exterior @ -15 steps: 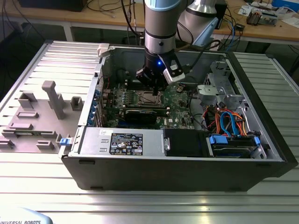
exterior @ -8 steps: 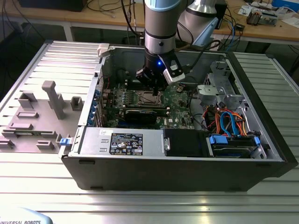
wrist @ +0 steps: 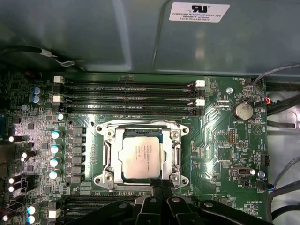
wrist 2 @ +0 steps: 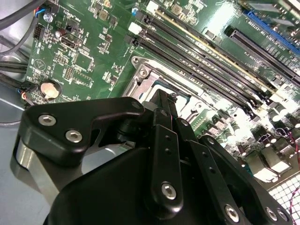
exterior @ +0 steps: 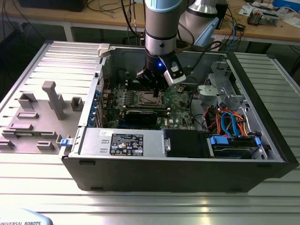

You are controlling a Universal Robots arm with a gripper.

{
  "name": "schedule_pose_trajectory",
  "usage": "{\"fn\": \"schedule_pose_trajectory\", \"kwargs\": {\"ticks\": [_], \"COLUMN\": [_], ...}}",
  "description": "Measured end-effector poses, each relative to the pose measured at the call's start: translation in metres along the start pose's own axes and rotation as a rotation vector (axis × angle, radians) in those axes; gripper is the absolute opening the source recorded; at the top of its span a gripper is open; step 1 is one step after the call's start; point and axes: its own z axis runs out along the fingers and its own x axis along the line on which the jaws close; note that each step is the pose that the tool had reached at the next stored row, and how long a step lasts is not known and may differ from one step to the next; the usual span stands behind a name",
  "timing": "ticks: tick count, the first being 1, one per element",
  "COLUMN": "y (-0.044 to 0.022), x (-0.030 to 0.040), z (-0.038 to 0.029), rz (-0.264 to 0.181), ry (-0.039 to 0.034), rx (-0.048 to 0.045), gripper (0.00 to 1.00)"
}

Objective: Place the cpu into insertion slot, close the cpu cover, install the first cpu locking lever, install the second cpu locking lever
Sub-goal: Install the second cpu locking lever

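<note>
I see the cpu (wrist: 140, 159) lying flat in the insertion slot (wrist: 108, 180), silvery face up, and the cpu cover (wrist: 174, 149) looks to be down around it, its square window framing the chip. In the second wrist view the same socket (wrist 2: 140, 77) shows just beyond the tip of the gripper (wrist 2: 161, 101), mostly hidden by the black linkage. My gripper (wrist: 157, 184) sits at the socket's edge in the first wrist view, its fingers (wrist: 153, 180) drawn close together with hardly any gap between them; I cannot make out anything held there, and whether the tips touch the frame I cannot tell. Beside the socket run the long black memory slots (wrist: 129, 96), and a round coin battery (wrist: 243, 111) lies on the green motherboard (wrist: 220, 140) nearby. In the exterior view the arm (exterior: 161, 33) reaches straight down into the open computer case (exterior: 187, 173), which lies on its side on the ribbed metal counter (exterior: 150, 206), gripper (exterior: 154, 91) low over the board.
</note>
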Motion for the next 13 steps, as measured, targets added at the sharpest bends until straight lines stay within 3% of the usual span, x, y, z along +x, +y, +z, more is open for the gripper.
{"fn": "schedule_pose_trajectory", "kwargs": {"ticks": [13], "y": [-0.0089], "x": [0.0002], "z": [-0.0006], "rz": [0.000], "ry": [-0.0001], "rx": [0.0000], "gripper": [0.11]}}
